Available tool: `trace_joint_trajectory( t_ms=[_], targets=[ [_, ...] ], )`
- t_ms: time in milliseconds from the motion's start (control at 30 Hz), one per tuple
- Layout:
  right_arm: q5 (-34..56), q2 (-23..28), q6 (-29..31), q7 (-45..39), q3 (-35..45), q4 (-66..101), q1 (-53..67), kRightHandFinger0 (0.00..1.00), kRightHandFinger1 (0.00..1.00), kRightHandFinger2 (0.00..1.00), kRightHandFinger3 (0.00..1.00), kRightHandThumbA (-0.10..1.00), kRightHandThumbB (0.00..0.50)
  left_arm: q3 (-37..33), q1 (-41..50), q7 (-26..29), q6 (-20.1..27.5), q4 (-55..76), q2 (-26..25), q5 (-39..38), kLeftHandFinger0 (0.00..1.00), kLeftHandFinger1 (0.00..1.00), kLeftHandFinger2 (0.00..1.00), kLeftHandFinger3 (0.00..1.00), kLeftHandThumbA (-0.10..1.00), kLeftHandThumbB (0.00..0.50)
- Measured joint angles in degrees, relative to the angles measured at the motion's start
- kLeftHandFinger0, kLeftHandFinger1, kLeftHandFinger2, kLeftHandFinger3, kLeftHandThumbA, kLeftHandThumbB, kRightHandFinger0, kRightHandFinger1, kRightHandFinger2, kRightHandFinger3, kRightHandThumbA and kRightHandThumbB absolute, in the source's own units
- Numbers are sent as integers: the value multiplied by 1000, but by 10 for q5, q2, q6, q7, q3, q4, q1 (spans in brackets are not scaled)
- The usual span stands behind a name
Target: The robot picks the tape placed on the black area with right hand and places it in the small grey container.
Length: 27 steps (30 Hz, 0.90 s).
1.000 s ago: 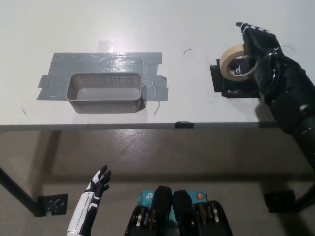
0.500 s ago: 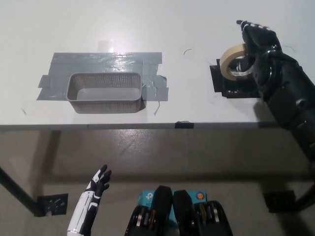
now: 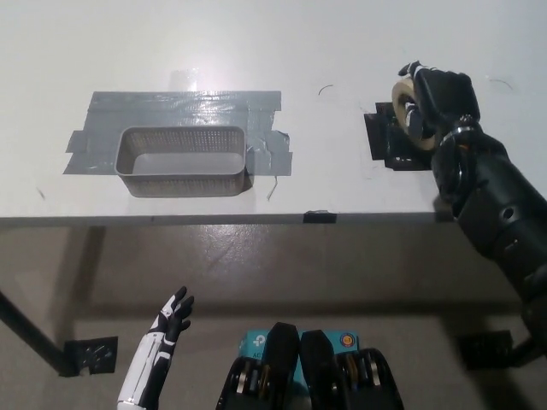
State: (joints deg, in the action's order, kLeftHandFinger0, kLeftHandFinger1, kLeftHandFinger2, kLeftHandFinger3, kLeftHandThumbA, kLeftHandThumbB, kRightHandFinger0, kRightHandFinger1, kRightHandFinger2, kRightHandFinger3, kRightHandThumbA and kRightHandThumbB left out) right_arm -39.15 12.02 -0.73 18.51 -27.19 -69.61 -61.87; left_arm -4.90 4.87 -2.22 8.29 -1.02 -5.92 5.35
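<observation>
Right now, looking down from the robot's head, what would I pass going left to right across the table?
Grey taped patch → small grey basket standing on it → bare white table → black patch → roll of tape held in the black right hand. The white left hand rests below the table's edge.

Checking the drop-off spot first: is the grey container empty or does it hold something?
Empty: the grey container shows only its bare floor, and the tape is in the right hand.

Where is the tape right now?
In the head view, the tape is at the table's right side, held in the right hand just above the black patch, far from the grey container.
</observation>
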Motion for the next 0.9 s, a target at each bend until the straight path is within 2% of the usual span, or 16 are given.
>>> trace_joint_trajectory(
  t_ms=[67, 200, 233, 267, 300, 333, 400, 533, 600, 700, 833, 900],
  targets=[
    [0, -1, 12, 17, -2, -9, 0, 26, 436, 789, 900, -100, 178, 0, 0, 0, 0, 0, 0, -1, 1000, 1000, 1000, 1000, 1000, 99],
    [-2, -2, 38, 53, -5, -23, 0, 0, 398, 765, 907, -100, 179, 0, 0, 0, 0, 0, -1, -3, 1000, 1000, 1000, 1000, 1000, 94],
    [-2, -2, 43, 60, -6, -23, 0, 0, 387, 750, 835, -100, 196, 1, 0, 0, 0, 0, -1, -3, 1000, 1000, 1000, 1000, 1000, 100],
    [-3, -2, 51, 69, -6, -23, -1, 1, 396, 752, 807, -100, 201, 1, -1, 0, 0, 0, -2, -4, 1000, 1000, 1000, 1000, 1000, 111],
    [-3, -2, 56, 77, -7, -23, -1, 0, 365, 718, 779, -100, 204, 1, -1, 0, 0, 0, -2, -4, 1000, 1000, 1000, 1000, 1000, 113],
    [-4, -2, 62, 86, -7, -23, -3, 0, 349, 704, 779, -100, 205, 1, -2, 0, 0, 0, -3, -4, 1000, 1000, 1000, 1000, 1000, 106],
    [-6, -2, 74, 102, -10, -22, -8, 0, 330, 671, 714, -100, 218, 1, -3, 0, 0, 0, -4, -5, 1000, 1000, 1000, 1000, 1000, 102],
    [-9, -7, 94, 134, -15, -6, -30, 0, 314, 652, 683, -100, 224, 2, -9, 0, 0, 0, -7, -5, 1000, 1000, 1000, 1000, 1000, 103],
    [-12, -15, 101, 149, -19, 7, -48, 0, 302, 664, 691, -100, 237, 2, -14, -3, 0, 1, -8, -6, 1000, 1000, 1000, 1000, 1000, 101],
    [-17, -32, 106, 164, -21, 24, -71, 0, 342, 729, 759, -100, 198, 1, -17, -6, 0, 1, -8, -6, 1000, 1000, 1000, 1000, 1000, 105],
    [-19, -73, 108, 174, -22, 27, -90, 0, 365, 739, 795, -100, 188, 1, -17, -12, 0, 1, -8, -6, 1000, 1000, 1000, 1000, 1000, 100],
    [-19, -93, 108, 174, -24, 27, -92, 0, 329, 699, 799, -100, 164, 0, -18, -15, 0, 1, -8, -6, 1000, 1000, 1000, 1000, 1000, 111]
  ],
)
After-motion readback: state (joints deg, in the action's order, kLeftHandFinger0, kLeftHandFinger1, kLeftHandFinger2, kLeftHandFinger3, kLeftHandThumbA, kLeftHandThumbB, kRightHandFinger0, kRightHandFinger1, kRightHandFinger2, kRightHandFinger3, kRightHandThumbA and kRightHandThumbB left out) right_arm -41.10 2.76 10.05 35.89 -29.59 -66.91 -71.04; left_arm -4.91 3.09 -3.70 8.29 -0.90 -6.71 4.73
